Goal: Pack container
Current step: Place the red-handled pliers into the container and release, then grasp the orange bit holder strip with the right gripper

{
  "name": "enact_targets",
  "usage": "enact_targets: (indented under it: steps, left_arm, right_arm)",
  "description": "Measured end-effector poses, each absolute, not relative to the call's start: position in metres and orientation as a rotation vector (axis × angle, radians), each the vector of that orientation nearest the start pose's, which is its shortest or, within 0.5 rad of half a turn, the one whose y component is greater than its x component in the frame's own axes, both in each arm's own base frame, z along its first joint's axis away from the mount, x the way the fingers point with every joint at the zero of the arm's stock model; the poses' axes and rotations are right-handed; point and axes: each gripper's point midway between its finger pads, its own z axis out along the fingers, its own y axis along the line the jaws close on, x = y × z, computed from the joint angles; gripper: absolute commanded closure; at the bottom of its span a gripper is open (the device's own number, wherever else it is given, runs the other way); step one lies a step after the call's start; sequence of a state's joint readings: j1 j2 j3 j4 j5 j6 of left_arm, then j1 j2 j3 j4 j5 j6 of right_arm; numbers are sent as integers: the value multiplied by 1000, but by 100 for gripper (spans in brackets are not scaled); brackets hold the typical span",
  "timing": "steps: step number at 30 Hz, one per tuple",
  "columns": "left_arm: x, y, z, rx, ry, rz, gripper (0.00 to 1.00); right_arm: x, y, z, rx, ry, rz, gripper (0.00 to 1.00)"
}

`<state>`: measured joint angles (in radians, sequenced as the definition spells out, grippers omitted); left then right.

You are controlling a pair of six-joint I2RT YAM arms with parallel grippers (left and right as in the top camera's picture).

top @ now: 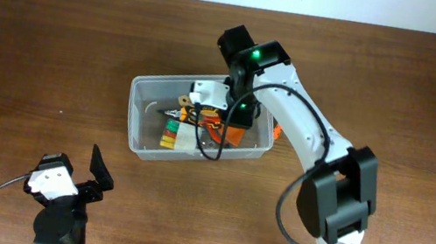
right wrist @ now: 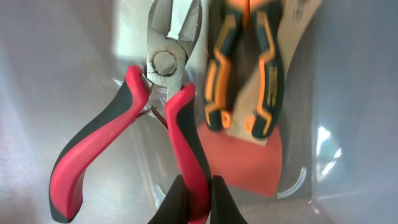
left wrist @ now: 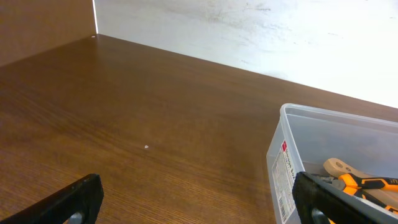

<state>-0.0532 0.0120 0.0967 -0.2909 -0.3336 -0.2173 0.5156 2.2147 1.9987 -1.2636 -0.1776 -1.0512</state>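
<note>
The clear plastic container (top: 137, 117) stands mid-table; its near wall with a label shows in the left wrist view (left wrist: 280, 162). My right gripper (top: 233, 111) is down inside it. In the right wrist view the gripper (right wrist: 196, 199) is shut on one handle of red-handled pliers (right wrist: 99, 149), over the container floor (right wrist: 354, 124). Orange-and-black pliers (right wrist: 242, 81) on a red card lie beside them; they also show in the overhead view (top: 209, 121) and the left wrist view (left wrist: 364, 183). My left gripper (top: 81, 172) is open and empty at the front left (left wrist: 196, 199).
A small box of coloured bits (top: 170, 132) lies in the container's front left part. An orange object (top: 277, 132) pokes out beside the container's right wall, under my right arm. The table's far edge meets a white wall (left wrist: 249, 31).
</note>
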Motion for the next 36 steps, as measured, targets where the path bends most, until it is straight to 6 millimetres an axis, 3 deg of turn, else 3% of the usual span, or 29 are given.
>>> enact_targets:
  steps: [3, 4, 5, 6, 7, 11, 16, 19, 23, 26, 27, 29, 32, 36]
  left_arm:
    - [229, 44, 149, -382, 1725, 100, 1]
    - [229, 44, 149, -382, 1725, 100, 1]
    - [229, 44, 149, -382, 1725, 100, 1]
    - [229, 44, 149, -382, 1725, 100, 1]
    - [229, 44, 149, -382, 1725, 100, 1]
    - [229, 44, 149, -382, 1725, 100, 1]
    - [229, 44, 149, -382, 1725, 100, 1]
    - [229, 44, 149, -382, 1725, 100, 1]
    - [229, 44, 149, -382, 1725, 100, 1]
    - [229, 44, 149, -382, 1725, 100, 1]
    - [229, 44, 149, -382, 1725, 100, 1]
    - [229, 44, 149, -382, 1725, 100, 1]
    - [229, 44, 149, -382, 1725, 100, 1]
    - [229, 44, 149, -382, 1725, 100, 1]
  right_arm:
    - [387, 233, 71, -2131, 2179, 180, 95]
    - [390, 228, 67, -2129, 2198, 165, 82]
    - [392, 224, 64, -2127, 2211, 155, 64]
    - [393, 220, 63, -2128, 2216, 149, 52]
    - [395, 217, 63, -2118, 2227, 143, 1]
    - [397, 214, 63, -2090, 2253, 130, 1]
    - [403, 226, 77, -1962, 2318, 128, 1]
    - [416, 236, 109, -1822, 2341, 112, 1]
    - [432, 234, 176, -1486, 2424, 115, 1]
    - [442, 209, 228, -1177, 2470, 127, 1]
    - [450, 190, 250, -1006, 2484, 132, 1]
    - [459, 158, 265, -720, 2551, 152, 1]
    - [471, 110, 256, -283, 2667, 185, 7]
    - [478, 64, 207, 193, 2804, 199, 12]
